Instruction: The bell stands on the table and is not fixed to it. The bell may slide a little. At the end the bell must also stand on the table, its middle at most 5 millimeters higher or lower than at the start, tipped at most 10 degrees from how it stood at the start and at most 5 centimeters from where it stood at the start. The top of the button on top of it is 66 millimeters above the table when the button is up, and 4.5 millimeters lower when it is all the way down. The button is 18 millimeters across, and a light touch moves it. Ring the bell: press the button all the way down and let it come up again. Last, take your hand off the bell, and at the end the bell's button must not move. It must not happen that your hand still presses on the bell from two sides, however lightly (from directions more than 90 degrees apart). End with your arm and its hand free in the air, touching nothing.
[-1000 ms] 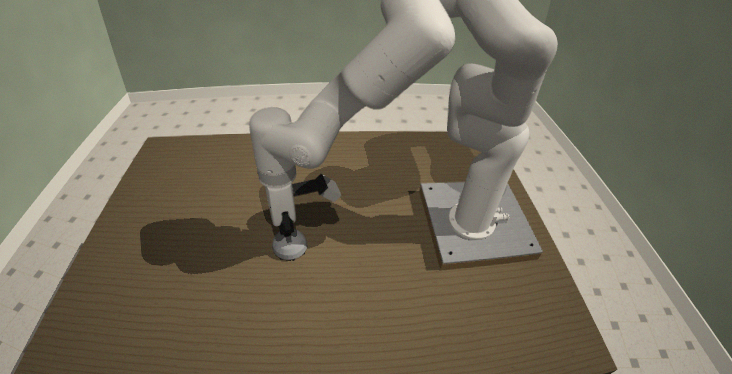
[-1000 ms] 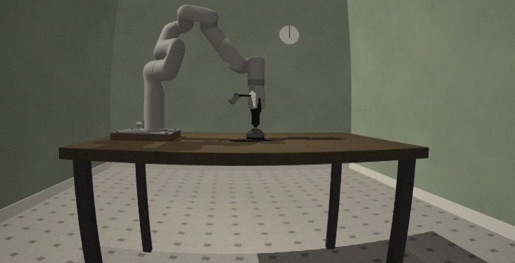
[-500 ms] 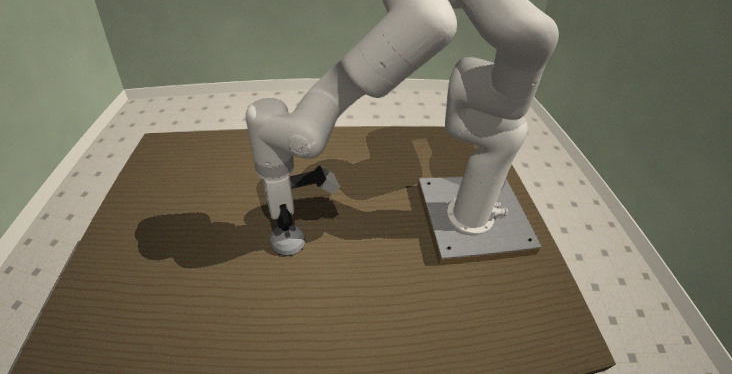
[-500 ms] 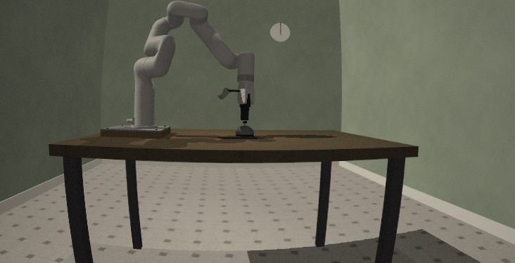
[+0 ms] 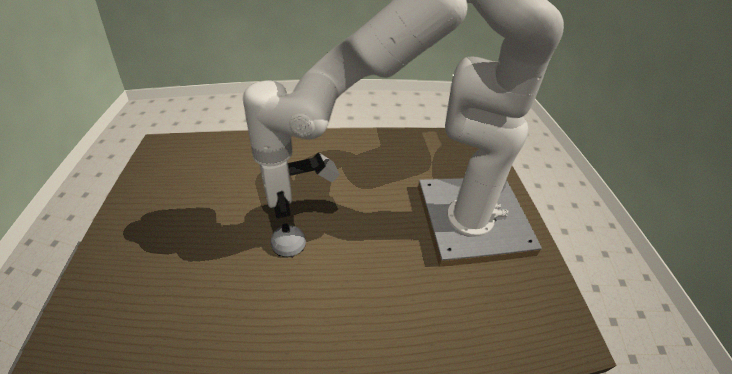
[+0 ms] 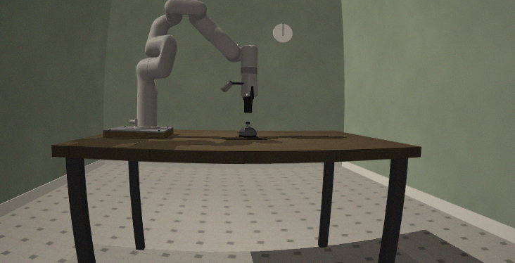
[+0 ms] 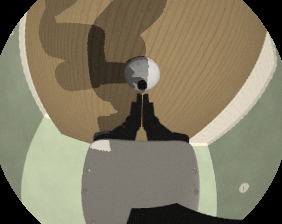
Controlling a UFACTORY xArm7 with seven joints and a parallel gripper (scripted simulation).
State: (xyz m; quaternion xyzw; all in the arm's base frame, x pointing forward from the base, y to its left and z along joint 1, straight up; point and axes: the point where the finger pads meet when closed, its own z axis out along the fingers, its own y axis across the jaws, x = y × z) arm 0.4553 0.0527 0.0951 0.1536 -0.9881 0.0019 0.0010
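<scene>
My gripper [image 6: 248,111] hangs straight above the bell [image 6: 247,131], fingers pointing down, with a plain gap of air between their tips and the button [image 6: 247,122]; I touch nothing. The fingers are pressed together into one narrow black wedge, fully closed, with nothing between them. In the wrist view that wedge points right at the bell [image 7: 141,74], a small shiny dome with the dark button [image 7: 141,84] just beyond my fingertips. The bell stands upright on the table [image 6: 378,149], its rim flat on the wood, roughly midway along the table's width in the exterior view. From the top view the bell [image 5: 288,241] sits to the left of my base plate [image 5: 512,253], well apart from it, and about level with the plate's near edge. My gripper [image 5: 281,213] shows just above the bell there, its black fingers ending a little short of the button and dome. My last link rises vertically from the bell, and the small camera [image 5: 327,167] sticks out from my wrist on a dark bracket toward the base plate. My arm's shadow lies across the wood around the bell, stretching away from the plate on the bell's far left. On the wall behind the bell, higher and to the right, hangs a round clock [image 6: 282,32].
</scene>
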